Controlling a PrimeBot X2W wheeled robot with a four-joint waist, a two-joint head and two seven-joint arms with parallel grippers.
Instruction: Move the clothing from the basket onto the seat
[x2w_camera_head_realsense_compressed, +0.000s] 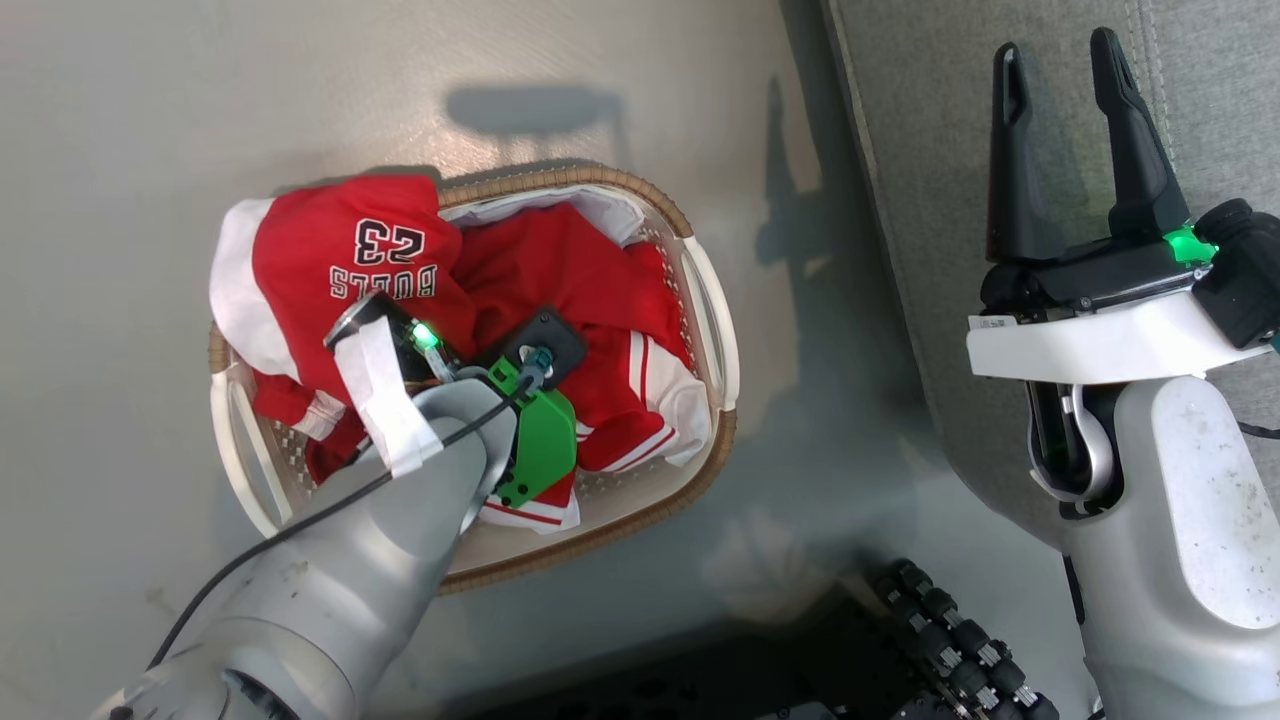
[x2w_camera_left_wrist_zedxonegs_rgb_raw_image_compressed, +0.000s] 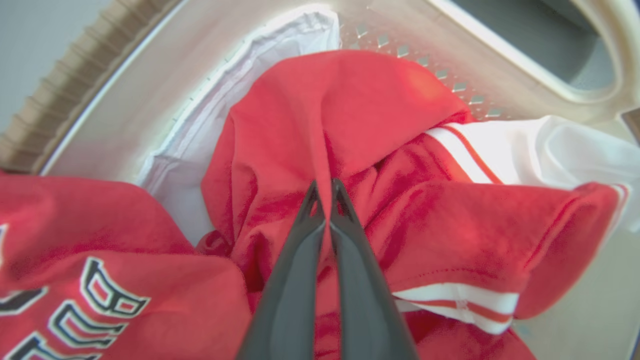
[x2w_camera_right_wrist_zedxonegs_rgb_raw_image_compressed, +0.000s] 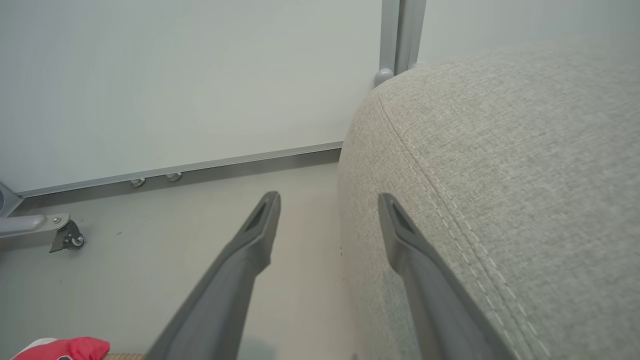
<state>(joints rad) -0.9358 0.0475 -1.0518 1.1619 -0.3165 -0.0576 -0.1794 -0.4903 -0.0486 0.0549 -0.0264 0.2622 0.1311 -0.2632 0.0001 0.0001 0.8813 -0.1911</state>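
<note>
The left claw (x2w_camera_left_wrist_zedxonegs_rgb_raw_image_compressed: 325, 189) pinches a fold of the red clothing (x2w_camera_head_realsense_compressed: 570, 270), heaped in the basket (x2w_camera_head_realsense_compressed: 722, 340) on the floor (x2w_camera_head_realsense_compressed: 150, 120), left of the seat (x2w_camera_head_realsense_compressed: 930, 150). The right claw (x2w_camera_head_realsense_compressed: 1055, 45) gapes wide and empty over the seat's edge.
</note>
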